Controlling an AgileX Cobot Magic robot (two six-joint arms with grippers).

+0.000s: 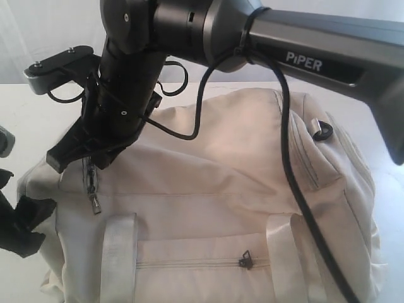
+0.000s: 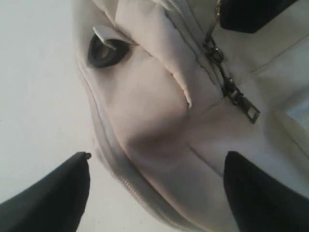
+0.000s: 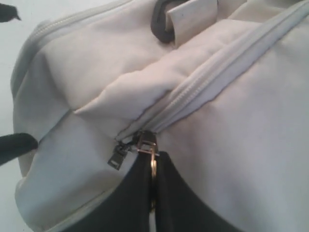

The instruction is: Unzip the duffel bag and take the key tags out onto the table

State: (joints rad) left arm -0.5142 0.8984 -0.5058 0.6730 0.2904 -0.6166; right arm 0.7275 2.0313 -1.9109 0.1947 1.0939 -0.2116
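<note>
The right gripper [image 3: 153, 157] has its two black fingers pressed together on a metal zipper pull [image 3: 152, 169] at one end of the duffel bag's [image 1: 221, 158] top zipper [image 3: 217, 77], and from here that zipper looks closed along its length. The arm reaches right across from the right side to the bag's left end. A second pull tab [image 3: 116, 157] hangs loose just beside the pinched one, lying against the beige fabric. The left gripper [image 2: 158, 159] hangs over that same end of the bag with its fingers spread wide apart and nothing between them. A dark D-ring [image 2: 106, 50] with a pale webbing loop through it sits on that end, near the zipper. The bag lies on its side on the white table [image 1: 19, 107], showing two pale webbing straps [image 1: 118, 252] and a zipped front pocket [image 1: 245, 259]. A black cable [image 1: 290, 158] from the arm trails over the bag's top
</note>
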